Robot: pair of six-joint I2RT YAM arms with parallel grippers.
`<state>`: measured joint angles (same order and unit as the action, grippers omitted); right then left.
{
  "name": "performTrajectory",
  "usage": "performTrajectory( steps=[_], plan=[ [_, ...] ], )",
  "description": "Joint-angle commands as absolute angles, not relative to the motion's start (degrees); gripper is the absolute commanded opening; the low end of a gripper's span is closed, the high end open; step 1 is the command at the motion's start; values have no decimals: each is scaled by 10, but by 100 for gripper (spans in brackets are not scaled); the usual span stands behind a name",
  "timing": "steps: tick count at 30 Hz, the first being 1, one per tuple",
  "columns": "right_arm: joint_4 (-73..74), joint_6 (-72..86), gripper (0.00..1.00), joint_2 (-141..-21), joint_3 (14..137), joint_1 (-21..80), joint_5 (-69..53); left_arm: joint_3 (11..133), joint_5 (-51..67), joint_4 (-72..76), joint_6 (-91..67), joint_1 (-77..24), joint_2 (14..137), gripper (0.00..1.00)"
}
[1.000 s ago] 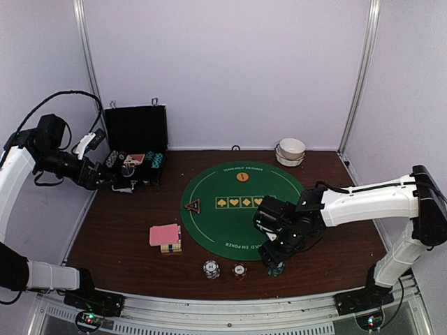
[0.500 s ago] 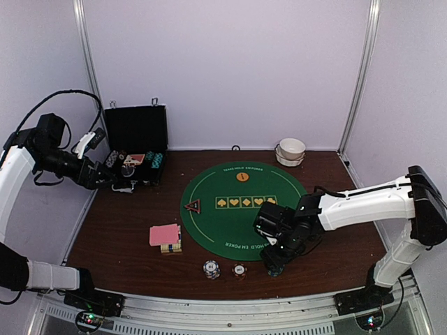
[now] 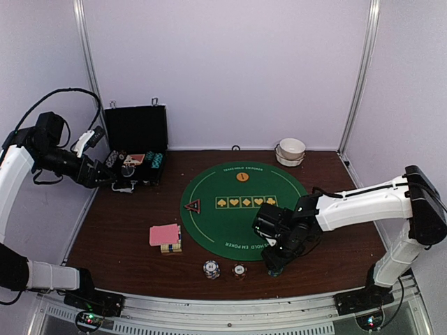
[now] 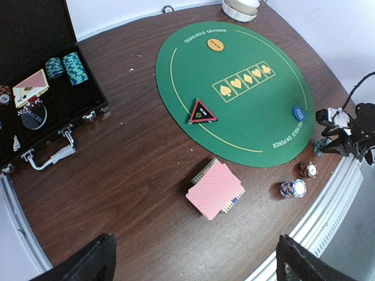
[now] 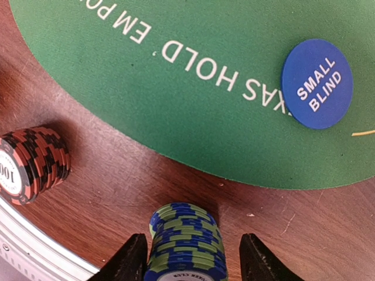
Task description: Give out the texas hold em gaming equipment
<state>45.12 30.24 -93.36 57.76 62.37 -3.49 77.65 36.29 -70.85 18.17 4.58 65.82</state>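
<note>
A blue-and-green striped chip stack (image 5: 186, 243) stands on the wood just off the green mat (image 5: 176, 88). My right gripper (image 5: 193, 260) is open with its fingers on either side of the stack; the left finger is close against it and there is a gap on the right. The blue "small blind" button (image 5: 317, 83) lies on the mat's edge. A red-black chip stack (image 5: 32, 164) and a blue-white one (image 3: 211, 268) stand to the left. Pink-backed cards (image 4: 215, 189) lie on the card box. The red triangle (image 4: 202, 111) and orange button (image 4: 216, 44) lie on the mat. My left gripper (image 4: 193, 263) is open and empty, high above the table.
An open black case (image 3: 136, 146) at the back left holds more chips (image 4: 70, 64) and cards. A white bowl (image 3: 292, 149) stands at the back right. A metal rail (image 3: 230, 307) runs along the near table edge, close to the chip stacks.
My right gripper has sunk slightly toward the table around the blue-green stack. The left arm has barely moved.
</note>
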Motion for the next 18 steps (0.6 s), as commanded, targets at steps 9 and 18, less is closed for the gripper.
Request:
performTrajectory(
  steps=[9,18],
  plan=[
    [455,301,33,-933,594,627,-33,795,375,-711,192,50,655,98],
    [476,299,25,-925,614,627,-38,794,375,-711,194,50,654,98]
  ],
)
